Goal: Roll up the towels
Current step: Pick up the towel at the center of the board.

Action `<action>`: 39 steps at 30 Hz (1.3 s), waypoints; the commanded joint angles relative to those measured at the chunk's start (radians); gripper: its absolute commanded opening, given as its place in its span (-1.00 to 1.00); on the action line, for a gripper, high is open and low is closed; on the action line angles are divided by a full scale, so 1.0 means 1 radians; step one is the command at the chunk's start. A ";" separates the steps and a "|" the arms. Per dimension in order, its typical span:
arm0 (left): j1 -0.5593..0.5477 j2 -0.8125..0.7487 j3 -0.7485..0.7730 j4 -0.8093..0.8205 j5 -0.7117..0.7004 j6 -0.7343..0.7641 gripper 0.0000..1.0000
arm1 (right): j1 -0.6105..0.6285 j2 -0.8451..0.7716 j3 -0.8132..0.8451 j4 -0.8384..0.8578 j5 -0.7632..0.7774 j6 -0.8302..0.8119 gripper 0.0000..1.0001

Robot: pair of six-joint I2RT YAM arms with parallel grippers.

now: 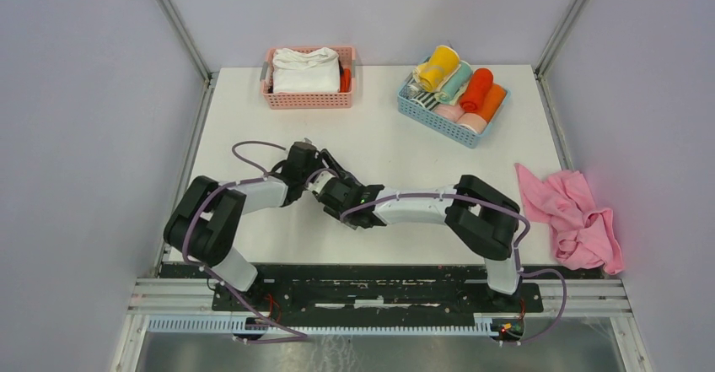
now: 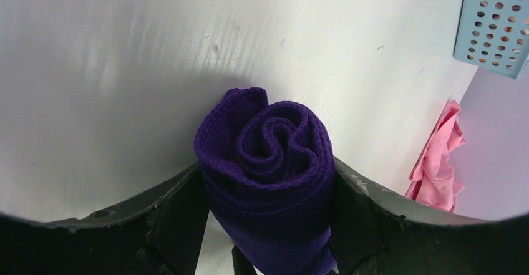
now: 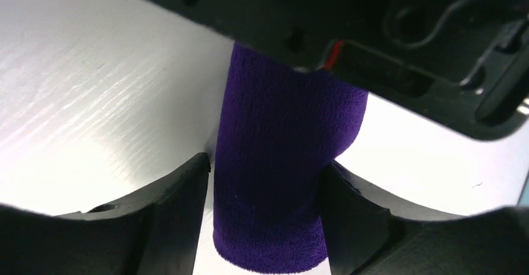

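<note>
A rolled dark purple towel [image 2: 268, 163] is between both grippers above the white table [image 1: 405, 157], left of its middle. In the left wrist view its spiral end faces the camera, and my left gripper [image 2: 267, 168] is opening round it, one finger on each side of the roll. In the right wrist view the roll [image 3: 274, 181] hangs down from the left gripper's body, and my right gripper [image 3: 265, 163] is closing round its lower part. In the top view the two grippers meet [image 1: 325, 182] and hide the roll.
A crumpled pink towel [image 1: 577, 216] lies at the table's right edge. A blue basket [image 1: 447, 126] at the back right holds several rolled towels. A pink basket [image 1: 308, 99] at the back left holds folded white towels [image 1: 305, 68].
</note>
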 commanded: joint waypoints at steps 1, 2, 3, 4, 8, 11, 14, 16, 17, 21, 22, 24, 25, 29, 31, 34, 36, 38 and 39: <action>-0.020 0.100 -0.033 -0.211 -0.054 0.102 0.49 | -0.053 0.052 -0.040 0.023 -0.164 0.059 0.34; -0.020 0.108 -0.023 -0.208 -0.049 0.104 0.50 | -0.062 0.050 -0.047 0.022 -0.184 0.065 0.30; -0.019 0.116 -0.011 -0.207 -0.045 0.105 0.51 | -0.070 0.055 -0.054 0.020 -0.197 0.073 0.25; -0.017 0.123 0.004 -0.208 -0.043 0.107 0.52 | -0.076 0.060 -0.058 0.016 -0.206 0.081 0.20; -0.008 0.159 0.076 -0.216 -0.052 0.110 0.61 | -0.096 0.061 -0.090 0.007 -0.238 0.112 -0.08; 0.013 0.195 0.149 -0.217 -0.036 0.106 0.65 | -0.099 0.035 -0.111 -0.013 -0.230 0.141 -0.26; 0.035 0.229 0.251 -0.246 -0.046 0.113 0.68 | -0.106 -0.009 -0.131 -0.031 -0.214 0.174 -0.44; 0.055 0.250 0.330 -0.282 -0.059 0.127 0.70 | -0.116 -0.037 -0.134 -0.050 -0.188 0.204 -0.63; 0.072 0.256 0.369 -0.304 -0.061 0.131 0.70 | -0.122 -0.051 -0.132 -0.063 -0.175 0.219 -0.67; 0.150 0.204 0.454 -0.398 -0.113 0.109 0.71 | -0.156 -0.106 -0.096 -0.134 -0.127 0.265 -0.79; 0.163 0.173 0.475 -0.420 -0.133 0.117 0.71 | -0.166 -0.121 -0.084 -0.155 -0.112 0.275 -0.83; 0.204 0.096 0.535 -0.507 -0.179 0.163 0.71 | -0.194 -0.158 -0.060 -0.200 -0.095 0.299 -0.89; 0.214 0.057 0.560 -0.543 -0.202 0.199 0.72 | -0.214 -0.177 -0.047 -0.221 -0.092 0.311 -0.92; 0.230 -0.117 0.596 -0.625 -0.294 0.372 0.77 | -0.307 -0.251 0.021 -0.294 -0.096 0.345 -0.99; 0.236 -0.202 0.573 -0.626 -0.301 0.454 0.80 | -0.353 -0.289 0.072 -0.341 -0.058 0.374 -1.00; 0.243 -0.317 0.517 -0.614 -0.307 0.547 1.00 | -0.419 -0.312 0.191 -0.423 0.010 0.400 -1.00; 0.246 -0.384 0.475 -0.596 -0.314 0.576 0.98 | -0.462 -0.305 0.287 -0.486 0.077 0.414 -1.00; 0.245 -0.437 0.429 -0.568 -0.314 0.588 0.98 | -0.500 -0.288 0.377 -0.543 0.161 0.426 -1.00; 0.246 -0.460 0.405 -0.550 -0.320 0.593 0.98 | -0.531 -0.274 0.423 -0.572 0.208 0.434 -1.00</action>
